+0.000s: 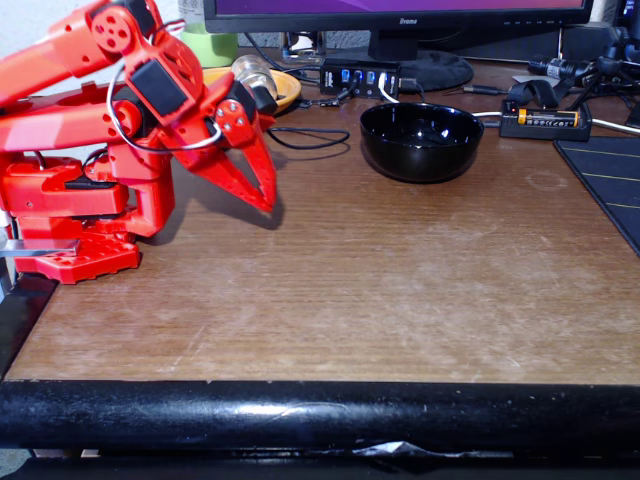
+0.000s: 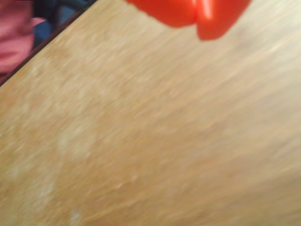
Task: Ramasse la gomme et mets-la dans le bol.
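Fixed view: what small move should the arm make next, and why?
Probably swing the end effector out over the table while opening it. Its tips sit together with nothing between them, and it hangs left of the bowl with bare wood beneath it, so there seems to be nothing to grasp where it is.

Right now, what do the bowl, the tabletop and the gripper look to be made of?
Bowl: glossy black, probably glazed ceramic or hard plastic; sharp highlights on its rim. Tabletop: brown wood-grain surface, likely laminate, matte and scuffed. Gripper: bright red plastic, seemingly 3D-printed, with a satin look; its jaws appear shut.
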